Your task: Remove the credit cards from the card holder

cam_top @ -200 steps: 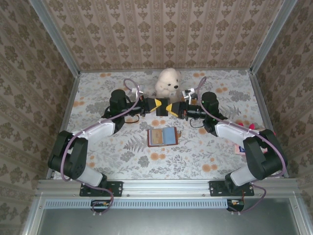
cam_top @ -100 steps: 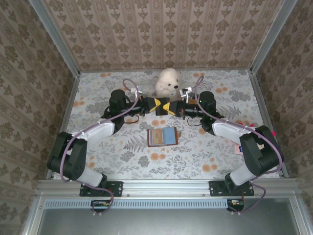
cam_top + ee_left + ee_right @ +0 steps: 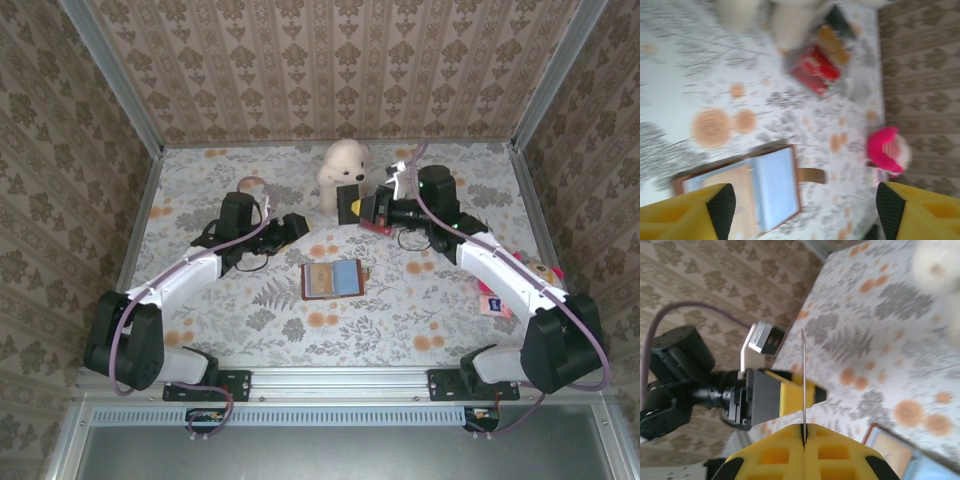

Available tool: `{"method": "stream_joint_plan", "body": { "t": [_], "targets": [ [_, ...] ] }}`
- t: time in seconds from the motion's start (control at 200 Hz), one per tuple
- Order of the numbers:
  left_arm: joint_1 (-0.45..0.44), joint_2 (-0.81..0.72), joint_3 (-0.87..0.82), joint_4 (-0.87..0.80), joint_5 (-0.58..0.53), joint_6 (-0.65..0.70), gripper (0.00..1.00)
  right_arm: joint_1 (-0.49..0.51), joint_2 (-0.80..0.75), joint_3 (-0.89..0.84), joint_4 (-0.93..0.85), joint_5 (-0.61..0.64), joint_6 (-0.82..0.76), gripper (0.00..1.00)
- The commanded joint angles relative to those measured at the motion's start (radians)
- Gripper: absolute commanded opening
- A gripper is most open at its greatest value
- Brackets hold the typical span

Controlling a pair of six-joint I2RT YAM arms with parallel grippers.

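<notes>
The card holder (image 3: 333,279) lies open in the middle of the table, brown with light-blue lining (image 3: 774,182). A tan card (image 3: 725,187) shows in its left half. My right gripper (image 3: 352,208) hovers behind it, near the plush toy, shut on a thin credit card (image 3: 803,385) that stands edge-on above the fingers (image 3: 804,435). I cannot tell that card's colour. My left gripper (image 3: 292,228) is left of the right one, open and holding nothing, its fingertips wide apart just behind and to the left of the card holder. It also appears as a yellow finger (image 3: 790,396) in the right wrist view.
A white plush toy (image 3: 343,165) sits at the back centre. A clear box with red, orange and black stripes (image 3: 817,65) lies below the right gripper. Pink items (image 3: 500,300) and a pink toy (image 3: 887,150) lie at the right edge. Walls enclose the table.
The grippers met tip to tip above the card holder. The left one has opened and drawn back left. The right one has closed on the card and moved back-right towards the plush.
</notes>
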Motion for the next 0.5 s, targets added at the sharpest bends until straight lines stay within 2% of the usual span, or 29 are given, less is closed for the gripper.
{"method": "stream_joint_plan", "body": {
  "t": [0.0,0.16,0.27,0.38,0.495],
  "targets": [
    [0.008,-0.027,0.052,-0.194,-0.18,0.125,0.87,-0.071,0.018,0.061,-0.204,0.079,-0.254,0.0],
    [0.012,-0.052,0.064,-0.261,-0.279,0.157,1.0,-0.149,0.082,0.158,-0.294,0.101,-0.4,0.0],
    [0.018,-0.056,0.096,-0.329,-0.332,0.19,1.0,-0.196,0.127,0.222,-0.323,0.115,-0.46,0.0],
    [0.026,-0.058,0.113,-0.376,-0.368,0.2,1.0,-0.204,0.168,0.258,-0.307,0.198,-0.541,0.0],
    [0.035,-0.067,0.117,-0.416,-0.38,0.212,1.0,-0.205,0.226,0.332,-0.372,0.187,-0.653,0.0]
  ]
}}
